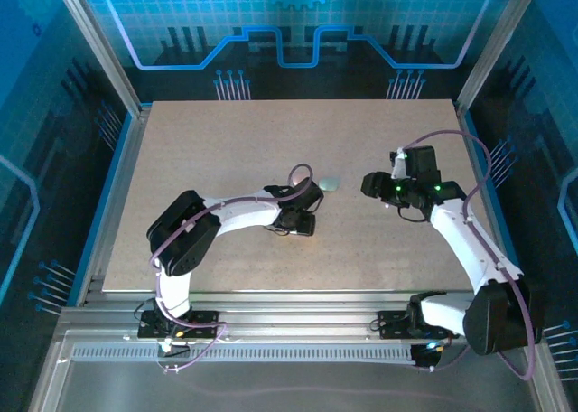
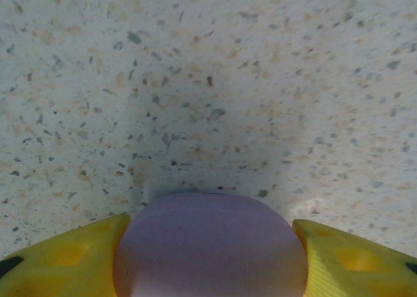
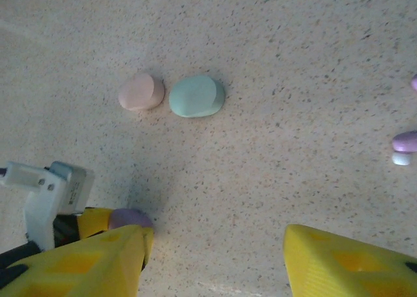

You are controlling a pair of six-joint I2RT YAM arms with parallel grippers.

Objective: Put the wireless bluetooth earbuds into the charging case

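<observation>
Left wrist: left gripper point(image 2: 210, 228) opening around lilac charging case point(image 2: 208, 251) | right wrist: right gripper point(image 3: 215, 238) spread, empty; earbuds point(image 3: 402, 157) apparently tiny specks loose on table point(image 3: 273, 43), well apart from case | progress: early; none looks seated; pickup and insertion remain

Lilac case point(image 2: 212, 261) between yellow fingers point(image 2: 65, 261) of the left gripper point(image 2: 212, 228), speckled table point(image 2: 208, 82) beyond.

Blue-tinted overhead view; wrist views soft, near foreground blurred; shadows faint, diffuse.
</observation>
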